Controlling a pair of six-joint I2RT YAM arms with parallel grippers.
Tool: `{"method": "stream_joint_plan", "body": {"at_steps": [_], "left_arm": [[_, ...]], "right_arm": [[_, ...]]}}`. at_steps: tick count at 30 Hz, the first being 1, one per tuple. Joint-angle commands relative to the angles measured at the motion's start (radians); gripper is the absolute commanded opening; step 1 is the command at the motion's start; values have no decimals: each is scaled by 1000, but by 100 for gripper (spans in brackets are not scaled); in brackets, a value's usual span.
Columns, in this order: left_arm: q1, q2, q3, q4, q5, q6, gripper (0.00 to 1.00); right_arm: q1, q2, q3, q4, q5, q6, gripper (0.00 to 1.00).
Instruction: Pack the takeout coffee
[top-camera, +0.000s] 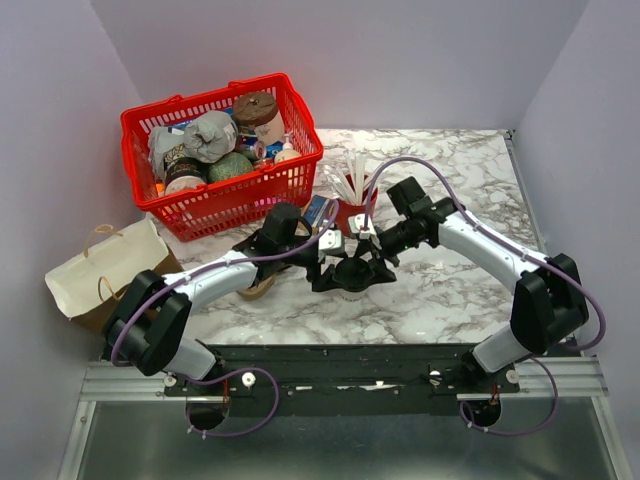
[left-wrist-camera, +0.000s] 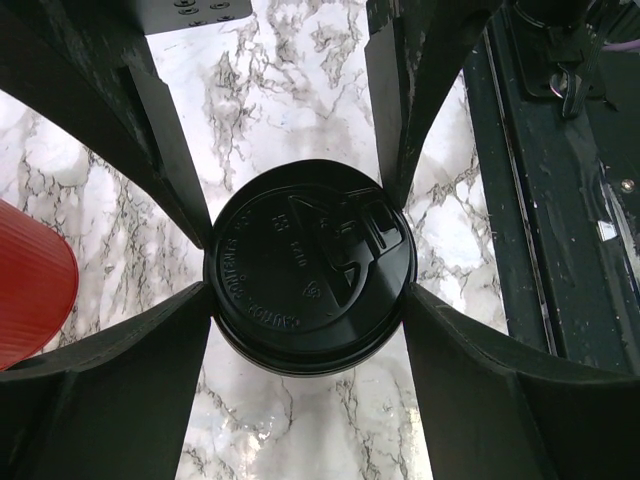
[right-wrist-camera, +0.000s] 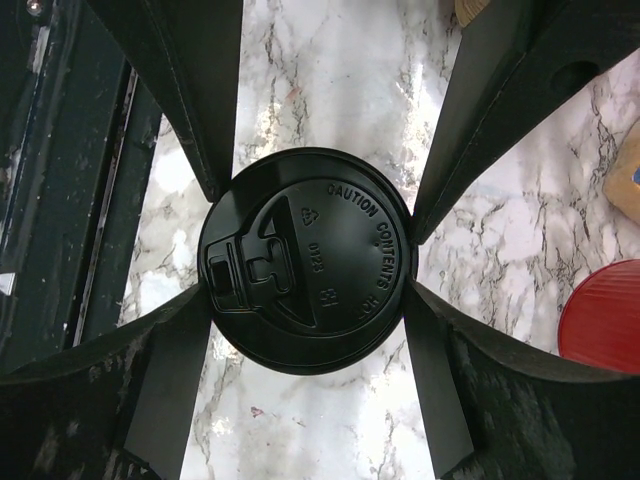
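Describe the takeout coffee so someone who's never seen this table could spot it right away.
On the marble table, just in front of the red basket, the left hand and right hand are both closing around the takeout coffee. Its round black lid sets it apart from the open red cup of white cutlery just behind it.

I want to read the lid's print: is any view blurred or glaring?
Right wrist: the coffee cup lid is sharp, its raised print readable, with glare on the marble table beside it. Left wrist: lid sharp, print fainter, similar glare. Top external: evenly lit, but the lid is too small and dark.
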Motion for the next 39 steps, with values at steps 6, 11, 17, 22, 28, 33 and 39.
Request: {"method": "stream_joint_plan", "body": {"at_steps": [6, 11, 17, 22, 28, 33, 39], "left_arm": [[-22, 42, -74, 31, -46, 32, 80], [-22, 68, -86, 20, -55, 51, 79], [-22, 102, -123, 64, -53, 32, 77], [-3, 146, -146, 169, 28, -101, 77], [1, 228, -221, 469, 60, -331, 76], [2, 308, -266, 689, 62, -438, 75], [1, 366, -313, 828, 57, -511, 73]], "right_arm": [[46, 1, -129, 70, 69, 48, 80], [65, 10, -136, 93, 93, 76, 78], [82, -1, -167, 104, 129, 84, 77], [85, 5, -172, 100, 115, 116, 78], [83, 16, -167, 98, 106, 160, 78], [85, 27, -169, 92, 116, 159, 78], [85, 31, -158, 90, 104, 180, 78]]}}
